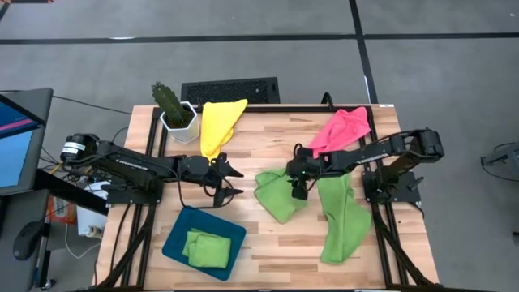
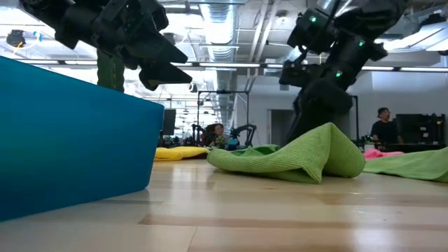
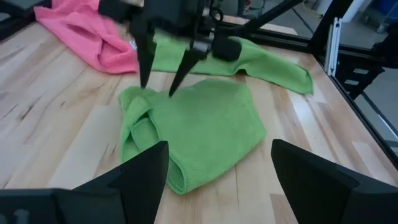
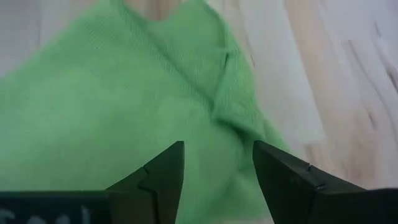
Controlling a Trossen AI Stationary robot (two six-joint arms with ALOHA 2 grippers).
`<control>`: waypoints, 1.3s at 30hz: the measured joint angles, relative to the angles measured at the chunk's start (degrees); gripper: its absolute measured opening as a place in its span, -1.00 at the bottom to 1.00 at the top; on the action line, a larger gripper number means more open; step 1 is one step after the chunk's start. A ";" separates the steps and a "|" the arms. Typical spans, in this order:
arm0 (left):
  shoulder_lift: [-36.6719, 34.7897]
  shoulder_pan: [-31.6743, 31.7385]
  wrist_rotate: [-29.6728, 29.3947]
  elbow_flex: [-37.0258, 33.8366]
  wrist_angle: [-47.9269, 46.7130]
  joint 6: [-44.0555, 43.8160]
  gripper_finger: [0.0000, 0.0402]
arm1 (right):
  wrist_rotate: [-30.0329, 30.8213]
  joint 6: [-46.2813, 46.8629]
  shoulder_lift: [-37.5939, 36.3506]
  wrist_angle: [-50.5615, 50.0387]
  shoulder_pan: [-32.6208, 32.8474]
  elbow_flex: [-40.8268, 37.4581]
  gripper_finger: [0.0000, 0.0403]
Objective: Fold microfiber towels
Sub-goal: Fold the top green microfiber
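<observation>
Looking straight down, we see a wooden table (image 1: 268, 243) with both arms reaching toward its middle; the left gripper (image 1: 233, 181) hangs with fingers spread and empty, just beside the tip of a yellow towel (image 1: 219, 124) that lies near a potted cactus (image 1: 173, 107); the right gripper (image 1: 297, 189) sits over a crumpled green towel (image 1: 277, 197) at centre, fingers apart and holding nothing; a pink towel (image 1: 342, 128) lies under the right arm near the far edge, a long green towel (image 1: 342, 216) stretches toward the near edge on the right, and a folded green towel (image 1: 207, 247) rests inside a teal tray (image 1: 174, 239).

From table height, we see the tray wall (image 2: 70, 140) filling the near left, the crumpled green towel (image 2: 294, 157) heaped at centre, and people seated in the room behind.

Through the left wrist camera, we see the left fingers (image 3: 140, 180) wide apart, framing the crumpled green towel (image 3: 199, 124); the right gripper (image 3: 158, 74) points down onto its far edge, with the pink towel (image 3: 87, 37) beyond.

Through the right wrist camera, we see the right fingers (image 4: 163, 174) parted just above the crumpled green towel (image 4: 112, 93); we cannot tell whether they touch it.
</observation>
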 joint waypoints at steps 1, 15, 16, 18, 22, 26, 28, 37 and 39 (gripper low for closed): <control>0.00 0.00 0.00 0.00 0.32 0.02 0.38 | -0.33 -0.11 0.75 1.32 -0.05 -0.41 0.06; 0.00 0.47 -0.40 0.00 0.62 1.31 0.38 | -0.31 0.18 4.55 1.44 0.92 1.80 -0.84; 0.00 0.74 -0.39 0.00 0.80 1.32 0.38 | -0.33 0.24 3.87 -0.03 1.14 2.09 -0.91; 0.00 1.50 0.20 0.00 1.55 1.54 0.38 | 0.12 1.61 2.88 -2.02 2.05 3.33 -0.91; 0.97 2.93 2.68 0.06 3.89 4.60 0.38 | 1.11 3.22 -0.58 -4.52 5.38 5.34 -0.86; 3.89 3.84 5.85 0.31 7.98 10.46 0.38 | 1.13 3.27 -5.13 -4.97 10.20 6.42 -0.95; 6.66 4.27 8.32 0.43 11.18 13.09 0.38 | 1.15 4.06 -7.22 -5.36 12.88 6.43 -0.96; 23.53 4.20 19.69 14.10 5.93 28.02 0.38 | 1.96 19.24 -11.00 -9.23 25.35 6.40 -0.87; 26.83 4.20 21.17 19.15 2.49 31.44 0.38 | 3.80 21.37 -11.15 -9.16 27.42 6.40 -0.89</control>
